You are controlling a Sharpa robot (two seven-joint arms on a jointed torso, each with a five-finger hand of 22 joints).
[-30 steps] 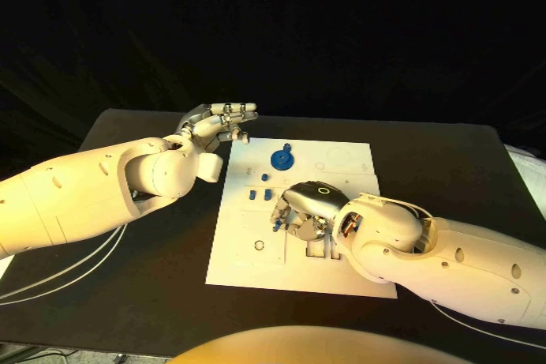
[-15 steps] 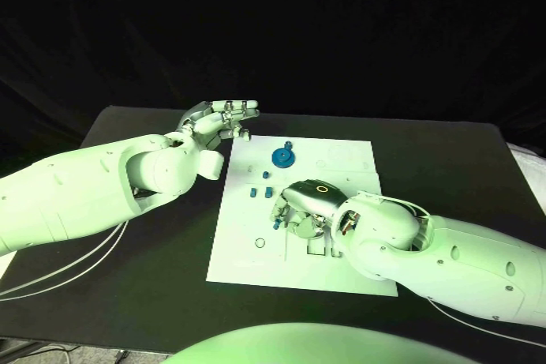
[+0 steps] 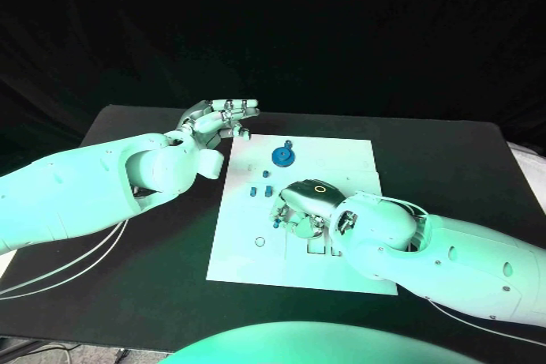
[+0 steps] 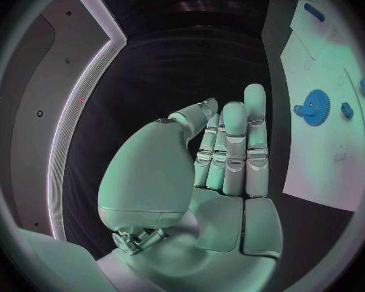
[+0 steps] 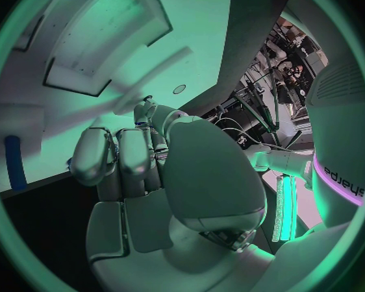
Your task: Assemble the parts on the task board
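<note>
Curling down over the middle of the white board (image 3: 342,155), the right hand (image 3: 305,206) has its fingers bunched; whether it holds a part, I cannot tell. Beside it stand small blue pegs (image 3: 259,192), with a blue gear (image 3: 282,155) further up. Seating a part looks underway; letting go of it comes next. Off the board's corner, the left hand (image 3: 218,121) floats flat-fingered, empty. "Sharpa" shows on my body.

White task board (image 3: 342,163) on black bench (image 3: 455,166). Blue gear part (image 3: 281,156), small blue parts (image 3: 259,192) on board. Both arms white; left robot hand (image 3: 218,119) and right robot hand (image 3: 305,210) silver. Black backdrop.
</note>
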